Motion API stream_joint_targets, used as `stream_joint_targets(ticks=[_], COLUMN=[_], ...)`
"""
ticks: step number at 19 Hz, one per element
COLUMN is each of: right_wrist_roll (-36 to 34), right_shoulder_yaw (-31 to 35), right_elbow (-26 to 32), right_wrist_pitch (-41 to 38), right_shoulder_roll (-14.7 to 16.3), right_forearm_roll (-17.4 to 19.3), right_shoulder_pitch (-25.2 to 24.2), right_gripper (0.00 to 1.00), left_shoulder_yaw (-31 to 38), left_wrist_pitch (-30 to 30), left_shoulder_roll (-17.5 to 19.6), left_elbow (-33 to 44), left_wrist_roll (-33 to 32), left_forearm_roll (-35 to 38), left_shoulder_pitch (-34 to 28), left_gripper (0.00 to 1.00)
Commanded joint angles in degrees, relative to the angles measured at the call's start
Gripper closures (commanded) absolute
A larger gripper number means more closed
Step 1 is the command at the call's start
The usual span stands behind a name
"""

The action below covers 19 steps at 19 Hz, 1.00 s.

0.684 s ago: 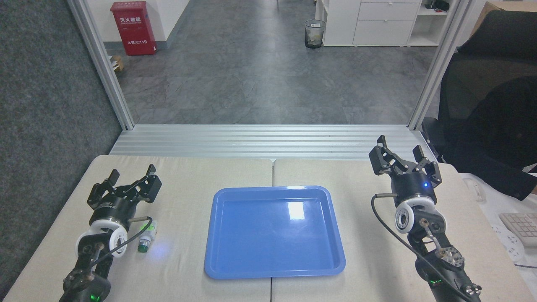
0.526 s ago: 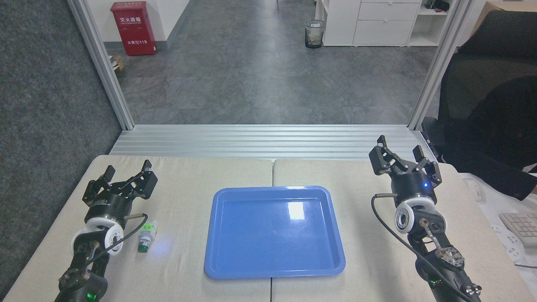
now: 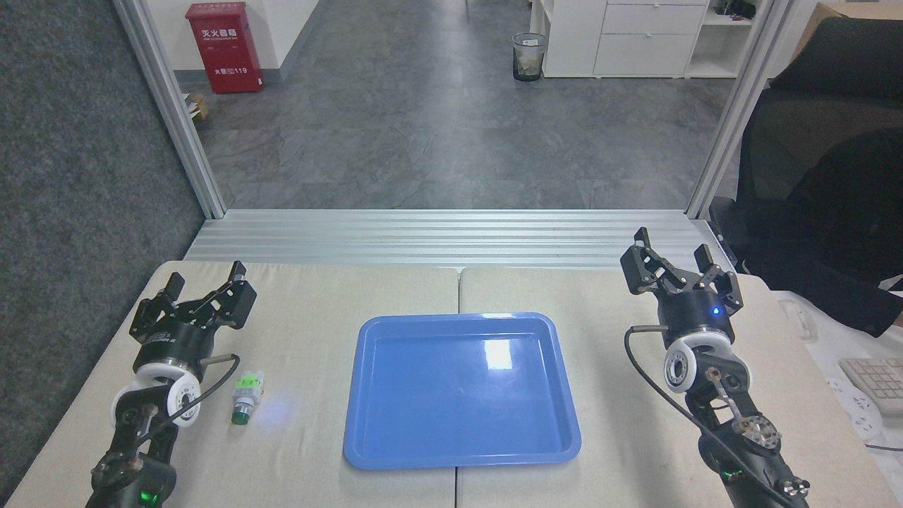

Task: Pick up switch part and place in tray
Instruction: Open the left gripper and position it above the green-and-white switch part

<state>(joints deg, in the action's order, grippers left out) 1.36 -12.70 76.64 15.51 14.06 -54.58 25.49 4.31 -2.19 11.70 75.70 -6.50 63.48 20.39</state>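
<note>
Our left gripper (image 3: 204, 289) is spread wide and empty above the left side of the table (image 3: 317, 296). Just to the near right of its wrist, the switch part (image 3: 245, 400) lies on the table, dark green cap toward us, well left of the tray (image 3: 462, 455). The tray sits in the middle, empty. Our right gripper (image 3: 679, 258) is also spread and holds nothing, at the table's far right.

Green-capped switch part (image 3: 245, 401) on its side, left of blue tray (image 3: 462, 455)
</note>
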Motion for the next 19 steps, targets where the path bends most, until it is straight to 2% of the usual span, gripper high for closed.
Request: stream_joint_targets(ticks=[1,17,19], right_wrist_roll=[0.0,0.0,0.0], right_shoulder_yaw=[0.0,0.0,0.0], right_elbow=[0.0,0.0,0.0], right_wrist_pitch=[0.0,0.0,0.0], right_shoulder_roll=[0.0,0.0,0.0], right_forearm_roll=[0.0,0.0,0.0], right_shoulder_pitch=[0.0,0.0,0.0], right_gripper=[0.00,0.00,0.00], left_shoulder_yaw=[0.9,0.7,0.7], left_wrist_pitch=[0.1,-1.2,-4.5], left_shoulder_roll=[-0.5,-0.3,-0.2], left_elbow=[1.0,1.3,1.5], left_wrist_roll=[-0.1,1.0,1.2], left_forearm_roll=[-0.1,0.4,0.4], left_shoulder_pitch=[-0.1,-0.7,-0.5], left_gripper=[0.00,0.00,0.00])
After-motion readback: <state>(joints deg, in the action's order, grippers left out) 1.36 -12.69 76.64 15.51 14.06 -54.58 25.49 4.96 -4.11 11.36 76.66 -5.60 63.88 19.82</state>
